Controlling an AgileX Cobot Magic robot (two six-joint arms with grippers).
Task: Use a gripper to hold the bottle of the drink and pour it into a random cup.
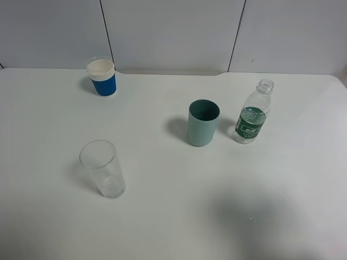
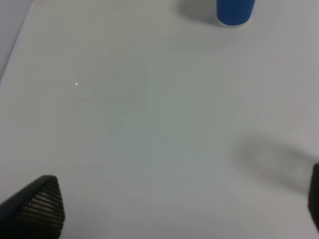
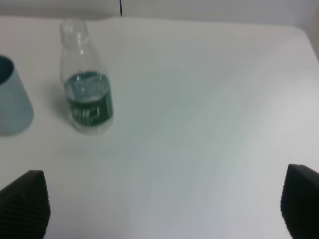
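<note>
The bottle of the drink [image 1: 252, 112] stands upright and uncapped on the white table, right of centre, clear with a dark green label. Just to its left stands the teal-green cup [image 1: 203, 122], upright and open. In the right wrist view the bottle [image 3: 85, 82] and the cup's edge [image 3: 12, 99] lie well ahead of my right gripper [image 3: 164, 204], whose fingers stand wide apart with nothing between them. My left gripper [image 2: 174, 204] is also open over bare table. Neither gripper shows in the exterior high view.
A white paper cup with a blue band [image 1: 102, 77] stands at the back left, seen too as the blue cup [image 2: 234, 11]. A clear glass tumbler [image 1: 102, 168] stands front left. The table's far edge meets a grey wall.
</note>
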